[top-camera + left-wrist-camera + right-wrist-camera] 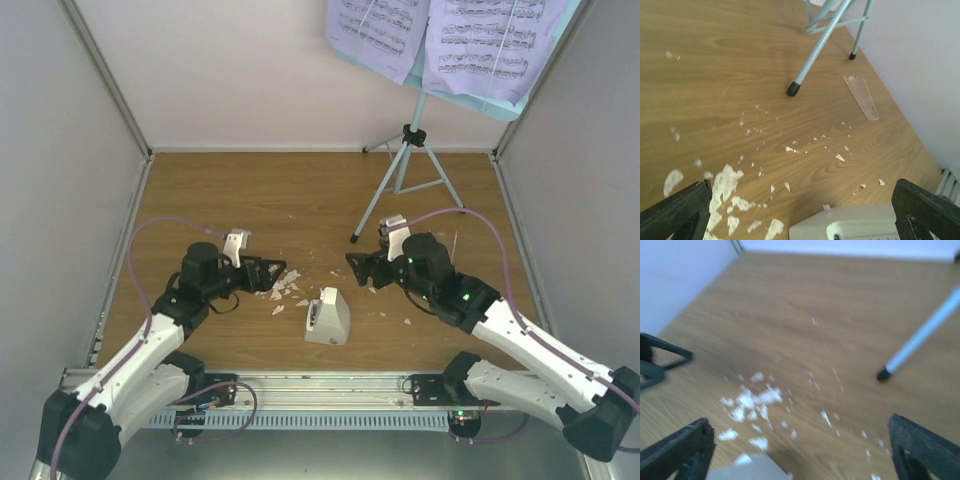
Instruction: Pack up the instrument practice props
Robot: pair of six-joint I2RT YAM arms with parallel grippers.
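We judged the packing as not yet begun. The light-blue music stand point(413, 135) stood fully set up at the back of the table point(250, 200), right of centre, tripod legs spread. The lavender sheet-music pages point(480, 40) hung on its desk. The white metronome point(328, 318) sat near the front edge, between the two arms, with no hand on it. All three props remained to be gathered, and we saw no case or box for them in any view.

Both arms reached forward and inward, well above the wood. The left gripper point(272, 272) sat just left of the metronome and the right gripper point(358, 270) just beyond it on the right, near one tripod foot. In both wrist views the jaws stood wide apart with nothing between them.

White crumbs point(725, 185) littered the wood around the metronome, and a clear tapered strip point(861, 96) lay by the stand's feet.
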